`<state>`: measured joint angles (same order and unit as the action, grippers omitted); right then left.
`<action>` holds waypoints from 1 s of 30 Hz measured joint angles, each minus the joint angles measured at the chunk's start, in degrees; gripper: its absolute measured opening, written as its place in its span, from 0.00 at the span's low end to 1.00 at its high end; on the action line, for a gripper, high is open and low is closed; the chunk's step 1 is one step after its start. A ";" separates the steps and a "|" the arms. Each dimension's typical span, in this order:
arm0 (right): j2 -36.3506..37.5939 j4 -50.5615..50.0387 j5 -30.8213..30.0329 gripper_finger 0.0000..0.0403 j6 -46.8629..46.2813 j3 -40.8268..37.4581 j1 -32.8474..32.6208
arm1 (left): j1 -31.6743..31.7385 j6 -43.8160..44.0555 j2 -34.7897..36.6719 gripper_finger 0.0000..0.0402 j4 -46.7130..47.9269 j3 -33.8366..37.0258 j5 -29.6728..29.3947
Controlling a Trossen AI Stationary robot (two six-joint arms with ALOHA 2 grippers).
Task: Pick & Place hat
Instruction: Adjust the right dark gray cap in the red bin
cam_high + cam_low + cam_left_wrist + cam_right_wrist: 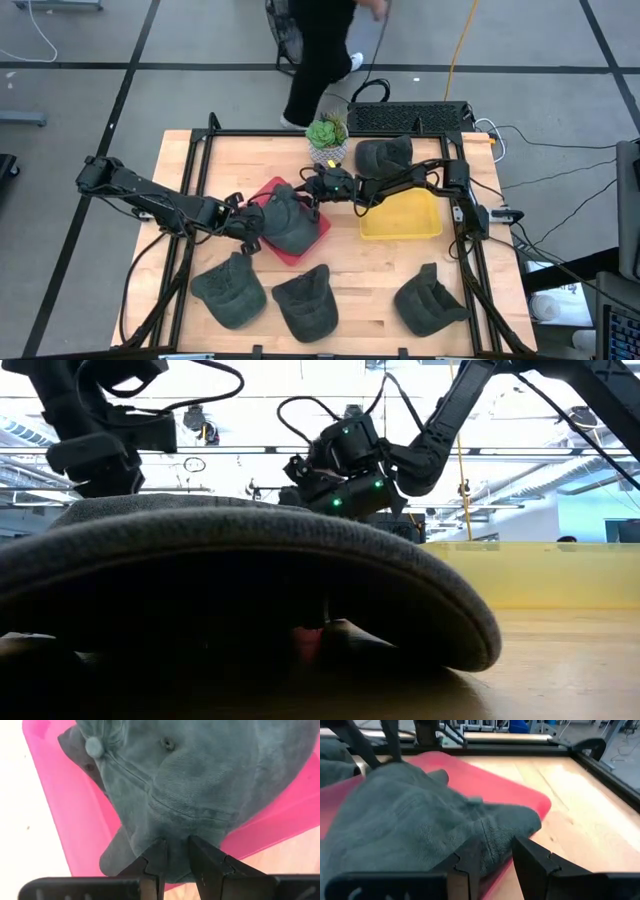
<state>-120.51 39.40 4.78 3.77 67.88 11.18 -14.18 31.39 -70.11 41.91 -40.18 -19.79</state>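
Hat (289, 222) lay on the red tray (322, 232), left gripper (175, 851) and right gripper (496, 851) each pinching its edge from opposite sides, so uneven pulling risked stretching it or dragging the tray.

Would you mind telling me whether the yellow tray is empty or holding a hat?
Empty: the high view shows the yellow tray with a bare floor, and the nearest hat lies beside it.
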 joint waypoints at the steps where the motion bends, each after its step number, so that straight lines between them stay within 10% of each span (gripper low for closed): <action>1: 0.10 0.21 0.00 0.25 0.04 0.00 0.00 | 0.15 -0.72 0.00 0.22 -0.05 0.00 -0.14; 30: 2.02 0.77 4.25 0.25 -0.55 0.00 -0.48 | -1.24 -2.64 9.48 0.22 -8.50 -0.63 -3.23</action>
<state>-118.49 40.17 9.03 3.22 67.88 10.70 -15.42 28.76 -60.62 33.41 -40.82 -23.02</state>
